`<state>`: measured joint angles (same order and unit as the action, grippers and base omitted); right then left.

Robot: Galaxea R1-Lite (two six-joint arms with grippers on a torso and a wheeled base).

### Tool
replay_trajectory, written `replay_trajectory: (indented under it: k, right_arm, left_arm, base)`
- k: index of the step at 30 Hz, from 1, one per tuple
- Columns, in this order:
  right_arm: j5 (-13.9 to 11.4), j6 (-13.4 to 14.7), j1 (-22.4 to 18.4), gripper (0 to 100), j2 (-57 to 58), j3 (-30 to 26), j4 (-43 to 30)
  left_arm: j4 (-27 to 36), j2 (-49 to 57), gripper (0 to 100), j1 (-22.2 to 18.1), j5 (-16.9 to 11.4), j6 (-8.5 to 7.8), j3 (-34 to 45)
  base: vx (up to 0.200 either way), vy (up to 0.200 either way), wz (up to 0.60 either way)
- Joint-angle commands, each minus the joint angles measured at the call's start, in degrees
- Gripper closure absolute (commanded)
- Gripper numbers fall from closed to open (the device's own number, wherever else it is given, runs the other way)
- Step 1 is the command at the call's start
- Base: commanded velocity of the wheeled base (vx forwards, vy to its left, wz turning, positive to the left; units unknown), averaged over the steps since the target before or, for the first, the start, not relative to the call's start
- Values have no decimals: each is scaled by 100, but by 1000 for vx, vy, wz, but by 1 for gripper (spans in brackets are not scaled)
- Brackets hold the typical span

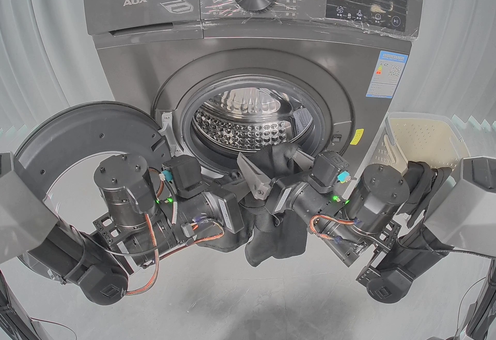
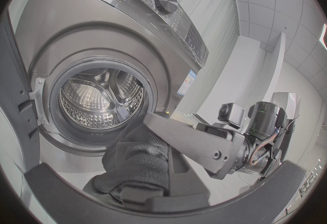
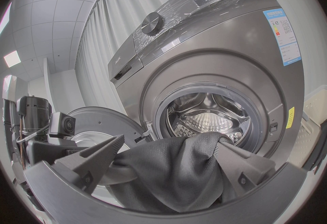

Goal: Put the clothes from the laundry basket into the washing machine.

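Observation:
A dark garment (image 1: 274, 238) hangs in front of the washing machine's open drum (image 1: 243, 119), below the opening's lower rim. My left gripper (image 1: 240, 201) is shut on the garment (image 2: 136, 156), and its fingers are mostly hidden by cloth in the head view. My right gripper (image 1: 271, 156) stands open, its two fingers spread wide, with the garment (image 3: 170, 173) bunched between them and draped over one finger (image 3: 248, 167). The cream laundry basket (image 1: 429, 137) stands to the machine's right, with more dark clothes (image 1: 421, 183) hanging over its rim.
The round machine door (image 1: 88, 134) is swung fully open to the left, behind my left arm. The drum (image 3: 207, 121) looks bare inside. The pale floor (image 1: 268, 294) lies below the arms, and curtains hang behind the machine.

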<state>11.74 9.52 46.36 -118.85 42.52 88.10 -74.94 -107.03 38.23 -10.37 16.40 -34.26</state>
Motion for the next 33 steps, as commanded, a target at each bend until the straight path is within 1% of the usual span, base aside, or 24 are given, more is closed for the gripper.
replay_trajectory:
  k: [1, 3, 4, 8, 11, 15, 18, 24, 25, 26, 27, 29, 31, 33]
  right_arm:
    - [4, 6, -13, 0, 19, -209, -47]
    - [13, 32, -31, 0, 11, -271, -47]
    - [65, 85, -101, 0, -42, -315, -30]
    - [65, 226, -215, 0, -33, -402, 23]
    - [74, 331, -224, 0, 28, -596, 23]
    - [65, 489, -224, 0, 134, -1062, 23]
    - [39, 542, -259, 0, 230, -1290, 23]
    - [30, 507, -338, 0, 257, -1413, 23]
    - [39, 498, -347, 0, 222, -1422, 23]
    - [39, 498, -347, 0, 222, -1422, 23]
    - [39, 472, -347, 0, 186, -1484, 23]
    - [39, 445, -338, 0, 107, -1536, 23]
    - [39, 419, -338, 0, 19, -1536, 23]
    - [30, 410, -338, 0, -104, -1536, 23]
  left_arm:
    - [-30, 51, 100, 0, 71, 4, -169]
    - [-30, 60, 100, 0, 71, 4, -187]
    - [-30, 77, 100, -9, 71, 13, -196]
    - [-12, 156, 100, -17, 79, 13, -160]
    - [-12, 183, 100, -26, 79, 13, -116]
    - [-12, 192, 100, -35, 202, 4, -143]
    - [-12, 192, 100, -44, 238, 4, -169]
    - [-12, 192, 100, -70, 290, -5, -248]
    - [-12, 192, 100, -79, 378, -14, -319]
    - [-12, 192, 100, -79, 378, -14, -319]
    - [-12, 192, 100, -79, 449, -14, -389]
    - [-12, 192, 100, -105, 492, -14, -459]
    - [5, 200, 100, -140, 536, -40, -521]
    - [32, 192, 100, -176, 572, -119, -600]
  base:
    - [0, 0, 0]
    - [0, 0, 0]
    - [0, 0, 0]
    - [0, 0, 0]
    - [0, 0, 0]
    - [0, 0, 0]
    - [0, 0, 0]
    - [0, 0, 0]
    - [0, 0, 0]
    - [0, 0, 0]
    - [0, 0, 0]
    - [0, 0, 0]
    - [0, 0, 0]
    - [0, 0, 0]
